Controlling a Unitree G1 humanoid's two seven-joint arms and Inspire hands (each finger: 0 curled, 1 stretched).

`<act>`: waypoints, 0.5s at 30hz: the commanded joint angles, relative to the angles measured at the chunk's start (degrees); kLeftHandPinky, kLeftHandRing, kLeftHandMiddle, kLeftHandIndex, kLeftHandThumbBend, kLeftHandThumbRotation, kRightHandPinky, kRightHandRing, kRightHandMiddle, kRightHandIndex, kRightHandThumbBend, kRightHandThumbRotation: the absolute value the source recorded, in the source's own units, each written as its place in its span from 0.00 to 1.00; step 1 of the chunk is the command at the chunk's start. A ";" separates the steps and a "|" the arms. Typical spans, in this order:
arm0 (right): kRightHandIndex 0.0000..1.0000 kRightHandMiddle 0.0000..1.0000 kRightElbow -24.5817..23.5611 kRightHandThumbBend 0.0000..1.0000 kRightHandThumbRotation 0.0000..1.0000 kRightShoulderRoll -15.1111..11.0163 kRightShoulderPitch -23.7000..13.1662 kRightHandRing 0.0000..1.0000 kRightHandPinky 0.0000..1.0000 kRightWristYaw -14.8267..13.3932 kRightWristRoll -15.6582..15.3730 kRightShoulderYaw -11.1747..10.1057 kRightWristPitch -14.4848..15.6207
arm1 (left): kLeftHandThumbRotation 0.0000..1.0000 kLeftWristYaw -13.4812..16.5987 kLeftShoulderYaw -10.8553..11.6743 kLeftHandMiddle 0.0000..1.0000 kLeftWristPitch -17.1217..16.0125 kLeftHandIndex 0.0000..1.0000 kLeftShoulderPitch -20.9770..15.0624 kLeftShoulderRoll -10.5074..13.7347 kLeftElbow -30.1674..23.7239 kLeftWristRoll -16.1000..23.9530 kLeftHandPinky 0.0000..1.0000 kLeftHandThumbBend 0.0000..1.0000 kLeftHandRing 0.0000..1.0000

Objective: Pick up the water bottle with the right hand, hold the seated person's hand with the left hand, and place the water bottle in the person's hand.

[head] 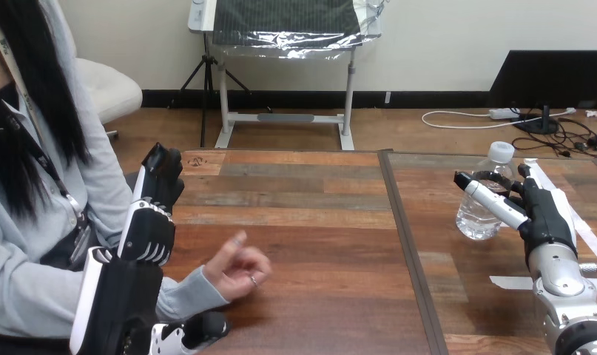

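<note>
Your right hand (544, 214): thumb and fingers open around the water bottle (474, 220), which stands upright on the bench (310, 222), right side. Your left hand (149, 229): open, fingers straight, just beside the person's forearm (184, 292); contact cannot be told. Person's hand (240, 270) rests loosely curled on the bench, well apart from the bottle
</note>
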 commanded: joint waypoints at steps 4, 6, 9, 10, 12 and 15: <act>1.00 0.93 0.14 0.99 0.50 -0.94 -5.77 0.91 0.84 -1.31 -1.06 0.73 1.11 | 0.61 -0.42 -0.16 1.00 -0.06 1.00 -0.78 0.45 -3.56 -0.90 1.00 1.00 1.00; 1.00 0.93 0.16 0.99 0.49 -0.83 -5.84 0.91 0.84 -1.56 -1.16 0.67 1.26 | 0.61 -0.45 -0.10 1.00 -0.14 1.00 -0.48 0.49 -3.91 -0.91 1.00 1.00 1.00; 1.00 0.93 0.20 0.98 0.48 -0.65 -5.98 0.89 0.82 -1.54 -1.02 0.37 1.53 | 0.61 -0.56 -0.05 1.00 -0.46 1.00 -0.19 0.65 -4.29 -0.83 1.00 1.00 1.00; 1.00 0.92 0.21 0.98 0.47 -0.58 -6.03 0.88 0.81 -1.51 -0.85 0.15 1.70 | 0.61 -0.47 -0.05 1.00 -0.22 1.00 0.14 0.61 -4.74 -0.83 1.00 1.00 1.00; 1.00 0.92 0.26 0.97 0.45 -0.45 -6.14 0.87 0.81 -1.67 -0.80 0.03 1.95 | 0.60 -0.11 -0.12 1.00 0.64 1.00 1.18 0.42 -6.19 -0.83 1.00 1.00 1.00; 0.99 0.91 0.31 0.98 0.44 -0.21 -6.39 0.86 0.80 -1.77 -0.39 -0.41 2.53 | 0.58 -0.01 -0.38 1.00 1.13 1.00 2.42 0.38 -7.71 -1.18 1.00 1.00 1.00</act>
